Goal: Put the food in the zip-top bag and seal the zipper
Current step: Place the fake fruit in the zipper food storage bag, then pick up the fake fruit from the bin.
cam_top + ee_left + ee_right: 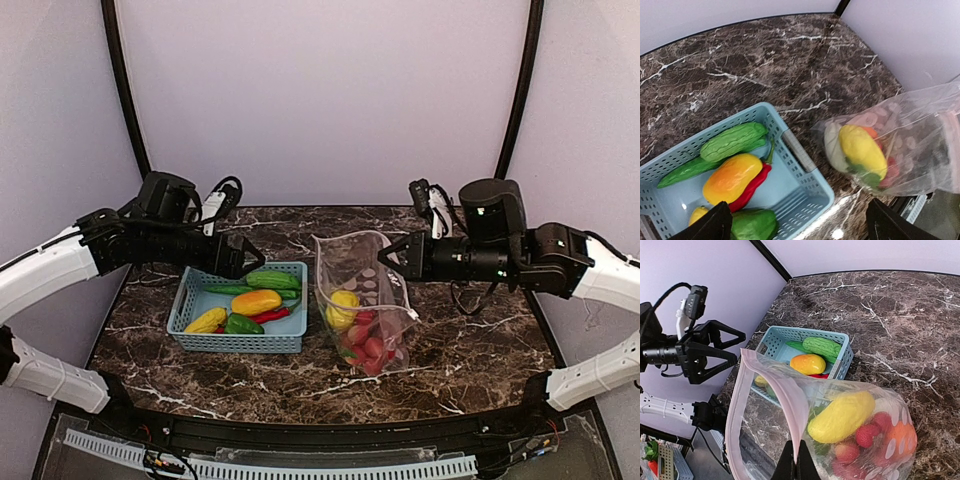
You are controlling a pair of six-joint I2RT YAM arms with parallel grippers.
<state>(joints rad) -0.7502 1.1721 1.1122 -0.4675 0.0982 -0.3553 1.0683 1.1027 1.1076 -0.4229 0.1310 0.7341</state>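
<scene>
Loading is the step, we judge: from above, our left fingers (248,252) hang wide over the basket (235,345) of leftover food (272,280); our left wrist shows an orange-yellow pepper (732,177) to grasp next; our right wrist shows right fingers (789,465) pinching the part-filled zip-top bag (880,405) beside it by its rim.

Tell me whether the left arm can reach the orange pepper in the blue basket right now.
Probably yes. The left tool hangs open above the basket, and the orange pepper lies on top with nothing over it.
</scene>
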